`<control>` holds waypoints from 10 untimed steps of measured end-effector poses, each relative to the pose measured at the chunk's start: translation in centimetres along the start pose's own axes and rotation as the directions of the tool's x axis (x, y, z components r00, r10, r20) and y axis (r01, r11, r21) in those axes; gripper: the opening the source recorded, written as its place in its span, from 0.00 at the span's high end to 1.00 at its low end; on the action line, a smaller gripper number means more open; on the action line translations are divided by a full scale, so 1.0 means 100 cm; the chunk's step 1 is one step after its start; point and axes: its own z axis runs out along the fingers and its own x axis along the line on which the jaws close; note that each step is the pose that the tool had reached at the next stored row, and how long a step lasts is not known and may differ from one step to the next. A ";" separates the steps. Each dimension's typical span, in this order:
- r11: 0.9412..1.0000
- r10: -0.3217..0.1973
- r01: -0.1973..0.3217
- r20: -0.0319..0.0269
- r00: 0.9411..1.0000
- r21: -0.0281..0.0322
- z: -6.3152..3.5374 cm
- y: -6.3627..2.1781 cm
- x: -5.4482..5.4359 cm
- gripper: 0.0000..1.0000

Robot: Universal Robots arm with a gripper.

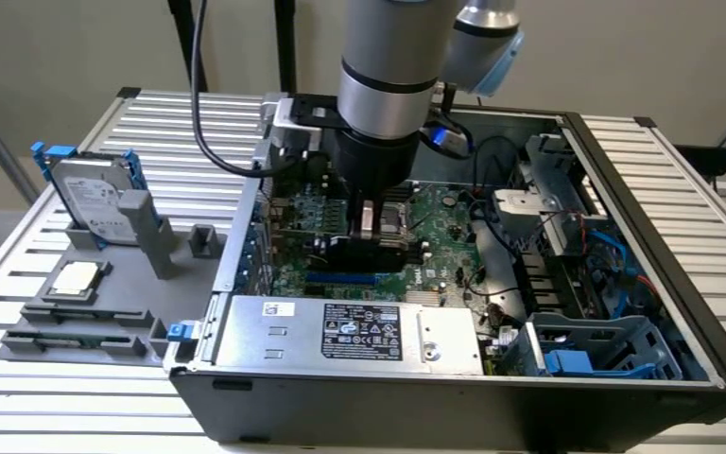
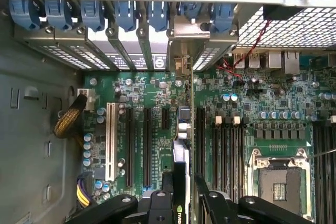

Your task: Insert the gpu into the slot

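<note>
Gpu [image 2: 179,166] pinched on edge between part-spread fingers [image 2: 167,183] of gripper [image 2: 184,182]; long axis runs across motherboard [image 2: 252,103], pointing at rear slot covers [image 2: 105,51].

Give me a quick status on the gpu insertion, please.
The gripper shut on the gpu. Card upright over the motherboard, by the slot; seating unclear. No obstruction seen.

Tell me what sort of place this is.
Probably a robotics lab bench for computer assembly: an open computer case on a slatted metal table, a hard drive in a grey holder beside it, and a gripper holding the gpu.
</note>
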 end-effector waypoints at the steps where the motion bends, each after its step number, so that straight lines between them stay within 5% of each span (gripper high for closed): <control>1: 1.000 0.000 0.000 0.000 1.000 0.000 0.0006 0.0007 0.000 0.74; 10: 1.000 0.000 0.000 0.000 1.000 0.001 0.0038 0.0032 0.000 0.74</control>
